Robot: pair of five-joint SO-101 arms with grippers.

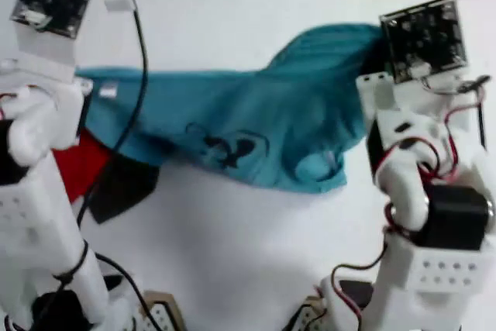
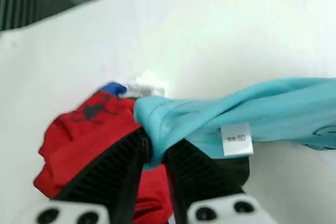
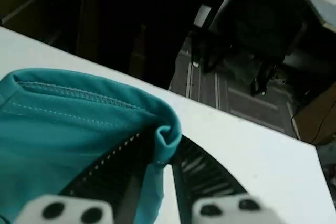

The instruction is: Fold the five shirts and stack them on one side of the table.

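Note:
A teal shirt (image 1: 256, 125) with a dark print hangs stretched across the white table (image 1: 232, 253) between both arms. My left gripper (image 2: 156, 156) is shut on one bunched end of the teal shirt (image 2: 220, 116), beside its white label (image 2: 236, 139). My right gripper (image 3: 157, 169) is shut on the hemmed edge of the teal shirt (image 3: 68, 119) at the table's far right. Under the left end lies a red shirt (image 1: 81, 164) next to a black garment (image 1: 124, 187); the red shirt (image 2: 84, 129) has a dark print.
A black cable (image 1: 132, 106) runs from the left arm over the teal shirt. The table's far edge (image 3: 252, 124) lies just beyond the right gripper, with a dark floor and a chair behind. Bare table fills the front middle.

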